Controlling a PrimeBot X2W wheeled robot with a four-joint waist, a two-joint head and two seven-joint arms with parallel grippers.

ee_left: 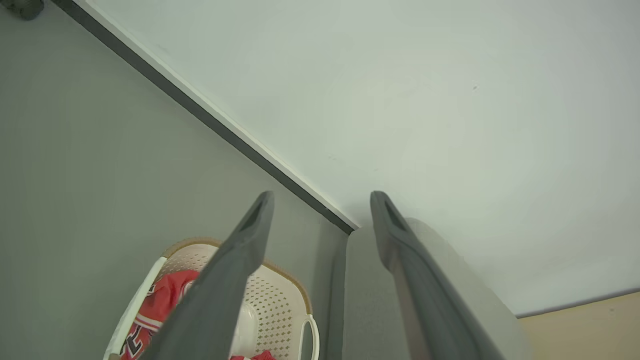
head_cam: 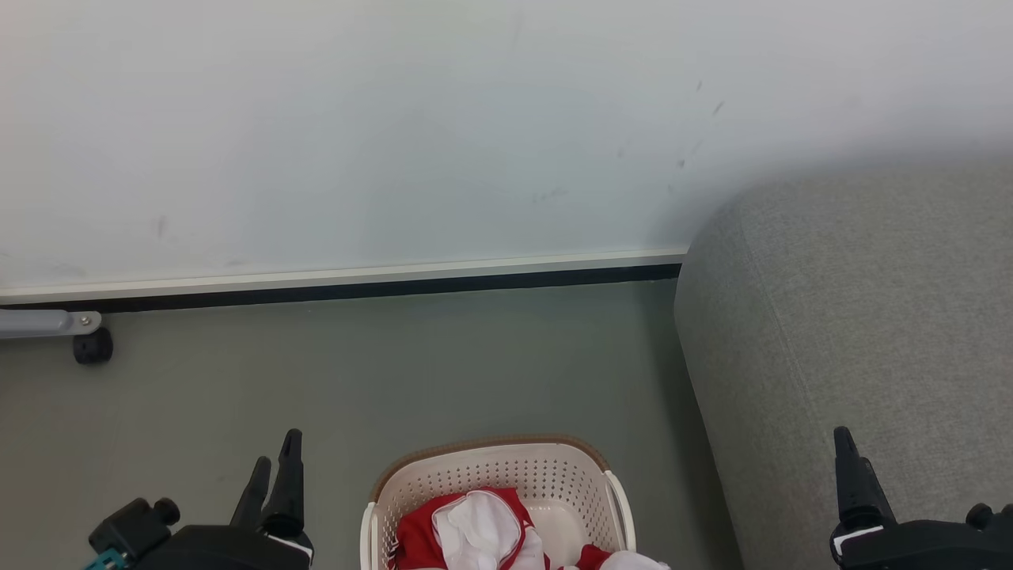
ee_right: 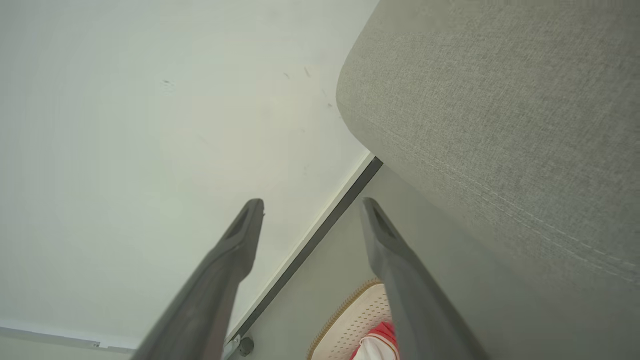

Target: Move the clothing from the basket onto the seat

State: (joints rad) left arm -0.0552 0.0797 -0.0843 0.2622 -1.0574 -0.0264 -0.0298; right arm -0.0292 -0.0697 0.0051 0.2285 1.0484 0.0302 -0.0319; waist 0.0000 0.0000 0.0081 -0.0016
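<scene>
Left gripper (ee_left: 321, 200) at lower left over the floor (head_cam: 396, 372), fingers apart, nothing between them. Basket (head_cam: 491, 445) on the floor at centre. Clothing (head_cam: 475, 526) heaped inside it, red and white. Seat (head_cam: 855, 332) just right of basket, by the wall (head_cam: 396, 119). Right gripper (ee_right: 311, 205) at lower right, fingers apart, empty.

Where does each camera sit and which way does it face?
Head view: on the head, facing forward and down at floor, wall, laundry basket of clothing, sofa seat; left gripper lower left, right gripper lower right.
Left wrist view: on the left wrist, along its open fingers, over laundry basket towards sofa seat.
Right wrist view: on the right wrist, along its open fingers, at wall and sofa seat.
All share laundry basket, clothing, sofa seat, wall.
</scene>
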